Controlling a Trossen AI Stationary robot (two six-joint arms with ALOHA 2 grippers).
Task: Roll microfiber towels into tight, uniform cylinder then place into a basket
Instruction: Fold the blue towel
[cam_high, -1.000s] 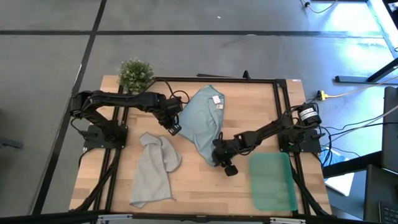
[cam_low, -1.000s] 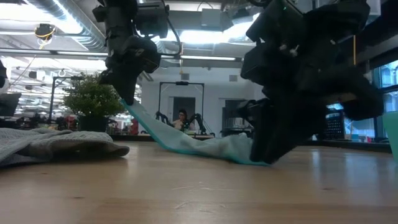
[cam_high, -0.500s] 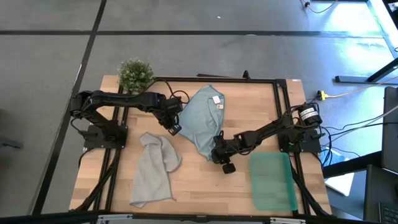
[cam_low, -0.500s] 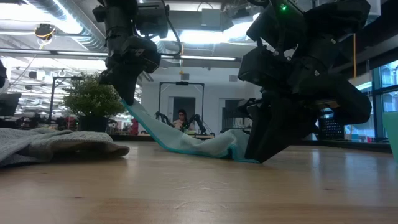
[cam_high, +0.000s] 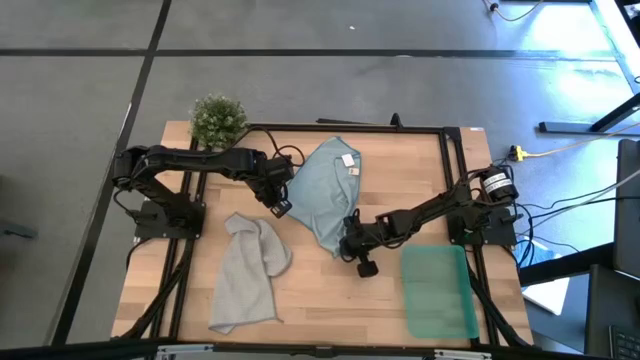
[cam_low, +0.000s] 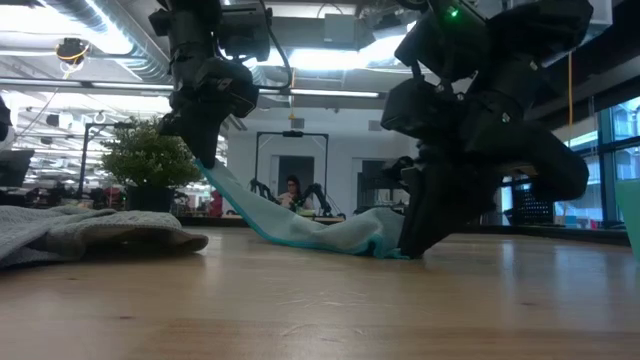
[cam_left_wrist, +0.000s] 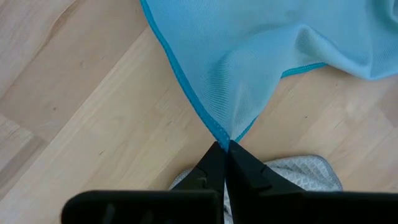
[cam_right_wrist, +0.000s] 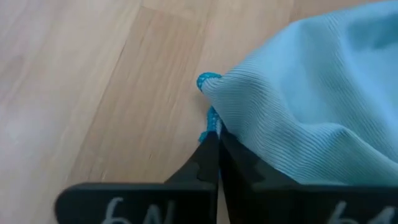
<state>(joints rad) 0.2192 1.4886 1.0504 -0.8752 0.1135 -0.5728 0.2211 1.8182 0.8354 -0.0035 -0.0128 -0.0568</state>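
Behind right gripper (cam_low: 410, 245), blue towel (cam_low: 300, 225) partly hidden

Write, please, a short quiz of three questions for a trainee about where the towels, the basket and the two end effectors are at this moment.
1. True or false: the green basket already holds a rolled towel.
2. Which towel do both end effectors grip? A) the grey towel B) the blue towel C) neither
3. Fill in: the left end effector holds its corner of the blue towel ____ the table, while the right end effector pinches its corner down at the table surface.

Key
1. False: the basket shows no towel inside, and both towels lie unrolled.
2. B: the left end effector and the right end effector are each shut on a blue corner.
3. above
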